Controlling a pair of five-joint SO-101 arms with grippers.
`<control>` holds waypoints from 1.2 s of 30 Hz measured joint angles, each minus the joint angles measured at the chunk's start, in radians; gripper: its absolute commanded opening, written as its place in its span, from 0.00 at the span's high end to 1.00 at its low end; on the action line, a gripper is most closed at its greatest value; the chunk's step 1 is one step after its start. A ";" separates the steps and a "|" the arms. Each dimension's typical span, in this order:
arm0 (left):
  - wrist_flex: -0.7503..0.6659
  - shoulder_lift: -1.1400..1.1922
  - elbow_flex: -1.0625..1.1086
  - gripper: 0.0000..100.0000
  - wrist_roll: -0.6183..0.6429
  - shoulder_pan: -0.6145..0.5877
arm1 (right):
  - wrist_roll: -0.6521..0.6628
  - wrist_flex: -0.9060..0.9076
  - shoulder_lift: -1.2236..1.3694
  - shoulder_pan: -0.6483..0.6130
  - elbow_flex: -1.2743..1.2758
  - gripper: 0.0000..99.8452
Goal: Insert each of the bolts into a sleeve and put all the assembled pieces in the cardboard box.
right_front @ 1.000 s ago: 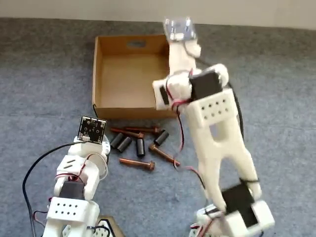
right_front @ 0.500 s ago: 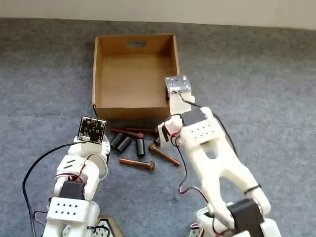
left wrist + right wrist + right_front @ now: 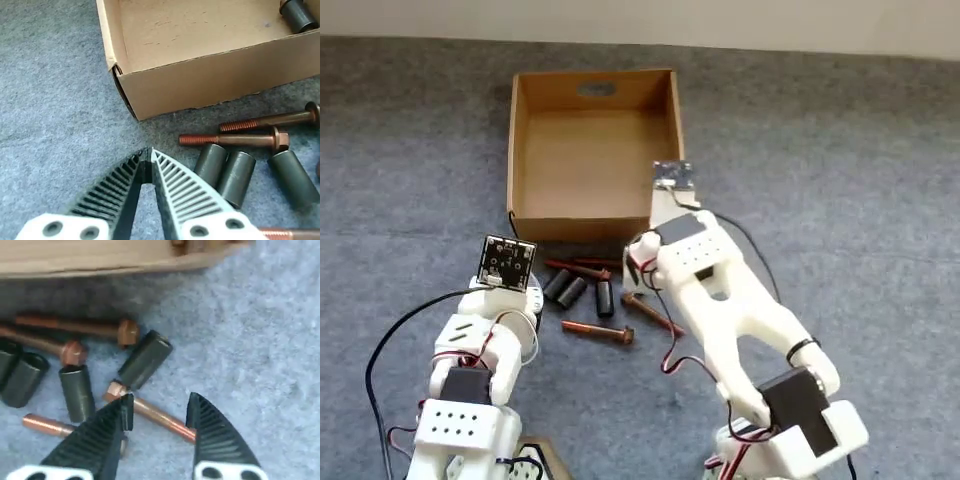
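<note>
Surface: grey carpet-like cloth [image 3: 840,150] over the whole table, with a pale wall strip [image 3: 770,20] at 12 o'clock in the high view.
Cardboard box [image 3: 516,150]: open on top, at 12 o'clock from the loose parts; one assembled piece [image 3: 298,14] already inside, close to a wall.
Loose parts: copper-coloured bolts [image 3: 598,331] and dark sleeves [image 3: 573,292] in a small heap on the cloth, just at 6 o'clock from the front wall of the box.
Nearest bolt [image 3: 160,415]: flat on the cloth, head just beside one sleeve [image 3: 145,360], shank slantwise under the gap of the right gripper.
Handling of bolts, as a judgement: probably metal, stiff, small but dense; round shank likely to roll and slip; best taken across the shank near the head, leaving the threaded end free for the sleeve.
Handling of sleeves, as a judgement: rigid short tubes, smooth, ready to roll; best taken around the outside at mid-length, bore kept free at both ends.
Right gripper [image 3: 160,400]: jaws apart, clearly wider than the shank, nothing held; bolt lying more along the closing line than across it, so probably some turn of the wrist needed; contact with the bolt not possible to tell.
Left gripper [image 3: 146,155]: fingers pressed together, nothing between them, over bare cloth at 9 o'clock from the heap, near the front corner of the box.
</note>
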 measured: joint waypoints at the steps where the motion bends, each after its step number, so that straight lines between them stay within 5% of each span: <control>1: 0.000 0.000 0.000 0.99 0.000 0.000 | 0.000 -0.017 0.000 -0.009 -0.002 0.83; 36: 0.000 0.000 0.000 0.99 -0.002 0.000 | 0.000 -0.155 0.195 -0.018 -0.026 0.83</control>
